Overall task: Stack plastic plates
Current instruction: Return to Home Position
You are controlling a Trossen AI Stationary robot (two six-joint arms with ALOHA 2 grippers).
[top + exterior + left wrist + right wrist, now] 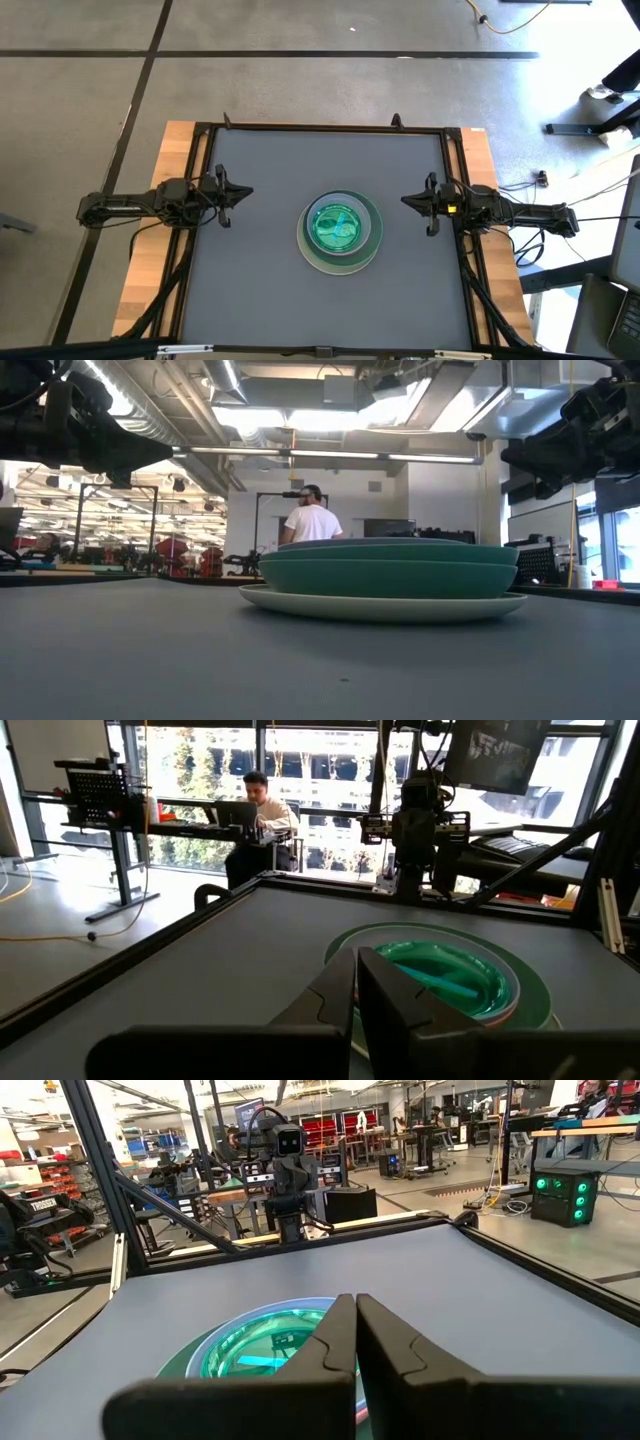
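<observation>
The plastic plates [342, 233] sit in one stack at the centre of the high view, the top one translucent green, with teal and cream rims showing below it. No loose plate shows on the grey table [260, 290], so the stacking looks finished. The left gripper [240, 192], at centre left, and the right gripper [410, 201], at centre right, hang well apart from the stack. Each has its fingers pressed together and holds nothing.

I see grey concrete floor [300, 90] w/ dark tape lines [300, 53]; yellow cable [505, 31] at 1 o'clock of the worktop [260, 290]. Big windows [310, 780], person seated at desk [262, 808]. Bright ceiling strip lights [330, 420]; person in white shirt [312, 520] standing.
</observation>
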